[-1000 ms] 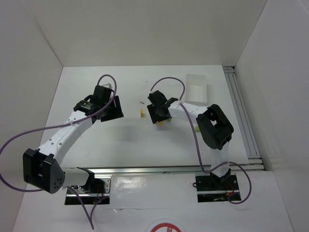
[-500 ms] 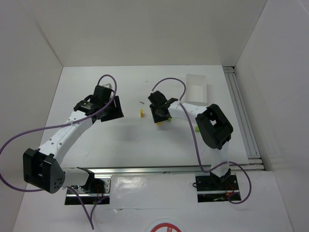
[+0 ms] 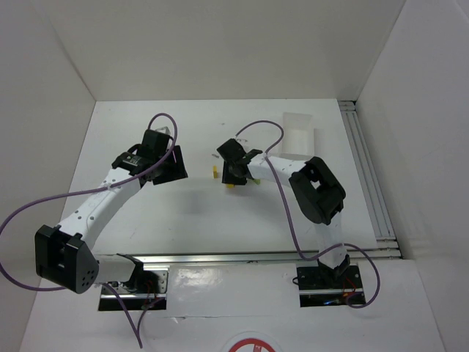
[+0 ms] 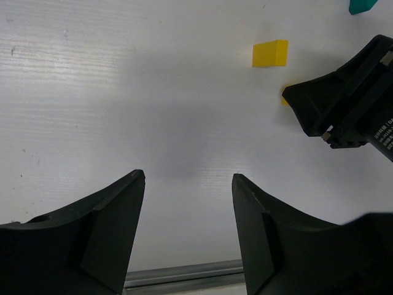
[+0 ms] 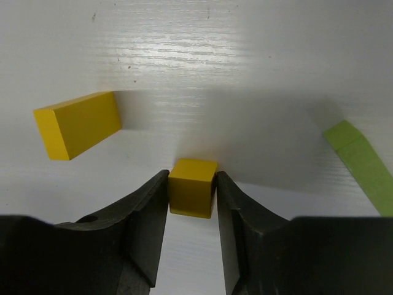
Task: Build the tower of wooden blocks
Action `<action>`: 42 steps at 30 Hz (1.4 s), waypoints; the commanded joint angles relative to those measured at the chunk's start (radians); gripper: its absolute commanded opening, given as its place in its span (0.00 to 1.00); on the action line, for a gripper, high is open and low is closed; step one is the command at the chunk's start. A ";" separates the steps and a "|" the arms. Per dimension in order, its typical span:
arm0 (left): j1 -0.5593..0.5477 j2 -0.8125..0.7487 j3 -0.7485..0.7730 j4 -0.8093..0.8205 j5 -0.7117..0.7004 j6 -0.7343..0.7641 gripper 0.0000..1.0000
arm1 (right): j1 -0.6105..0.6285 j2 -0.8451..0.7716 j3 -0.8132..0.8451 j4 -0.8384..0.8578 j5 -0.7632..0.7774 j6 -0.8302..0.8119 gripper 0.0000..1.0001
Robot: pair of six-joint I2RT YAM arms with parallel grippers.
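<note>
**Right tool sets down the small yellow block**

The left tool (image 4: pixel 187 178) hangs over the white worktop (image 3: pixel 190 213), well to the left of the small yellow wooden block (image 5: pixel 193 192). Its two fingers are spread wide, and nothing is between them.

Next comes a flat yellow wooden brick (image 5: pixel 78 125). It lies just to the left of the small yellow block and does not touch it.

The right tool (image 5: pixel 191 175) has the small yellow block between its fingers. The fingers are close together and press on both sides of the block, so it looks held. I cannot tell if the block rests on the worktop or is lifted a little.

To the right of the small yellow block lies a lime-green wooden brick (image 5: pixel 362 163), near it but apart. A corner of a teal wooden piece (image 4: pixel 362 5) peeks in at the edge of the left wrist view, farther off past the small yellow block. The white rectangular tray (image 3: pixel 298 134) sits well to the right of the block and farther back.

No tower stands yet, and the pieces all lie apart. I think the step now is setting down the first post. The next move calls for opening the fingers and backing away. Then the block needs to be stood up with room beside it for the green one, so the teal piece can sit across both. The block is tiny, so it could twist or slip if the hold is loose.
</note>
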State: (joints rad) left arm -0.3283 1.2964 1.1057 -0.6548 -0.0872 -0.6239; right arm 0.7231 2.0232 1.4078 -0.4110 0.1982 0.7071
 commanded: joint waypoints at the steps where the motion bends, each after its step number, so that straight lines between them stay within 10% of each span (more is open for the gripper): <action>1: 0.006 -0.009 0.011 0.001 0.012 0.016 0.71 | 0.015 0.023 0.040 0.009 0.029 0.046 0.46; 7: 0.006 -0.009 0.011 0.001 0.012 0.016 0.71 | 0.015 -0.001 0.019 0.021 0.020 0.011 0.66; 26: -0.147 0.463 0.371 0.011 -0.019 -0.014 0.67 | -0.016 -0.713 -0.331 -0.187 0.222 -0.135 0.74; 42: -0.192 0.699 0.520 0.001 -0.083 -0.023 0.60 | -0.059 -0.755 -0.363 -0.218 0.234 -0.156 0.76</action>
State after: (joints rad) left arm -0.5198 1.9690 1.5906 -0.6518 -0.1520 -0.6353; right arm 0.6693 1.2911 1.0393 -0.6003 0.3920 0.5739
